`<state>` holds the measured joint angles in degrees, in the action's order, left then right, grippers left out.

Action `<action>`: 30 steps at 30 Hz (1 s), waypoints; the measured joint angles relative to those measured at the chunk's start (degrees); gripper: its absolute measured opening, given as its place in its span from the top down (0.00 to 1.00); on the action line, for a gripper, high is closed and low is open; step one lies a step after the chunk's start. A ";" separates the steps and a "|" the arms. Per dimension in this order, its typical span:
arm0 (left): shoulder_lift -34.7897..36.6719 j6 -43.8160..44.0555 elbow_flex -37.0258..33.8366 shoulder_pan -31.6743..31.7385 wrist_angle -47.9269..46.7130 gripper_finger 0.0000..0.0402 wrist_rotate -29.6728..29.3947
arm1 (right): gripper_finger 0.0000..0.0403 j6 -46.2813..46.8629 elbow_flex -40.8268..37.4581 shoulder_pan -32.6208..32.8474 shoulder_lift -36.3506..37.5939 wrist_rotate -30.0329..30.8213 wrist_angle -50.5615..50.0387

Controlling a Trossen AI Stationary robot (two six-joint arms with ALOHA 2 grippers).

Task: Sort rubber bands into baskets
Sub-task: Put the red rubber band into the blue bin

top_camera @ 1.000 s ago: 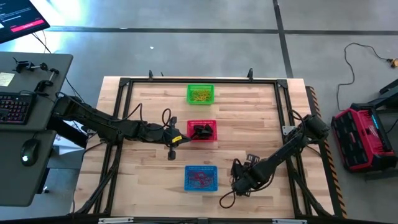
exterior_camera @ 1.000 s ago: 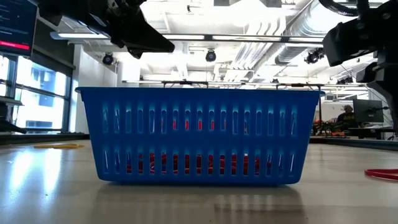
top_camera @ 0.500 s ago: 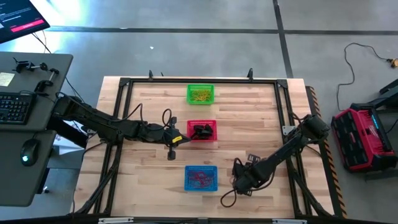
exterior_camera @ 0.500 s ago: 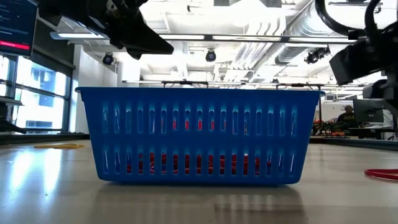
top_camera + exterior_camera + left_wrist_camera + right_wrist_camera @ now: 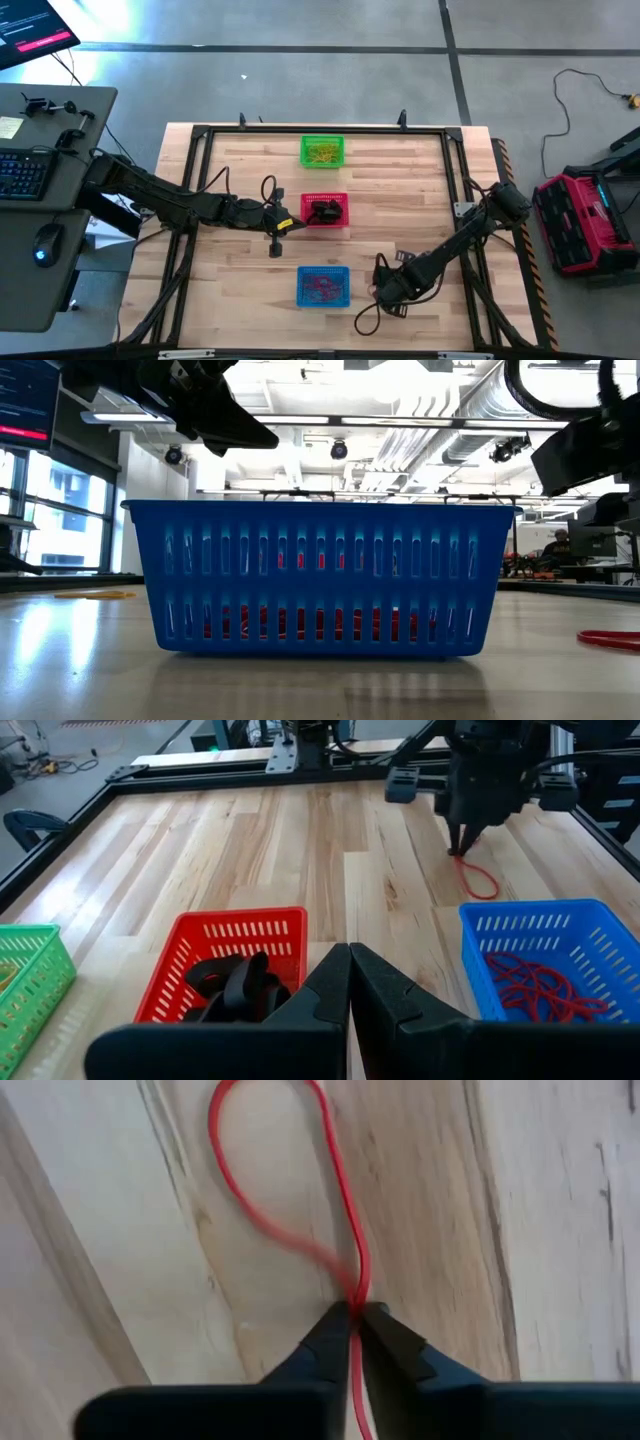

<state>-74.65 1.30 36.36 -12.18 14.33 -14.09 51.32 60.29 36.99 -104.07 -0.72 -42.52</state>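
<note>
Only in the right wrist view is the grip itself shown: the right gripper (image 5: 354, 1316) is closed to a pinch on a red rubber band (image 5: 290, 1200), its 2 fingertips meeting on the strand where the loop crosses itself. From that pinch the loop is stretched away from the fingers across the wooden table (image 5: 520, 1200), its long axis running straight out ahead of the gripper.

From the left wrist view the same band (image 5: 478, 878) is seen lying flat on the boards, one end under the right gripper (image 5: 458, 848) and the rest trailing toward the blue basket (image 5: 610, 945), just beside its far rim but outside it. That view also shows the red bands (image 5: 535, 985) heaped in the blue basket, black bands (image 5: 235, 982) in the red basket (image 5: 245, 935), and a corner of the green basket (image 5: 35, 970). The left gripper (image 5: 350, 952) is seen fully closed with nothing between its fingers.

In the high view the 3 baskets are seen in 1 line, green (image 5: 322, 151), red (image 5: 325, 210), blue (image 5: 322, 286); the left gripper (image 5: 277, 243) is held beside the red basket, the right gripper (image 5: 384, 296) low to the right of the blue one.

In the low view the band (image 5: 610, 641) appears as a thin red arc on the table to the right of the blue basket (image 5: 320, 575).
</note>
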 joint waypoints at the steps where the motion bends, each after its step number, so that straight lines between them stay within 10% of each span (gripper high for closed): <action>1: 0.00 0.00 0.02 0.00 0.00 1.00 0.00 | 0.98 -0.83 0.56 0.01 -0.10 0.50 -0.73; 20: 1.00 -0.33 0.00 -2.02 0.43 1.00 -3.67 | 1.00 -5.50 16.63 4.21 -0.35 28.78 -14.30; 30: 1.97 -0.39 0.00 -3.90 -0.04 1.00 -5.90 | 1.00 -17.74 17.56 3.39 -0.31 38.68 -0.56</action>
<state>-72.69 0.91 36.36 -16.09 14.28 -19.99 33.58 77.85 40.38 -104.38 37.96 -43.09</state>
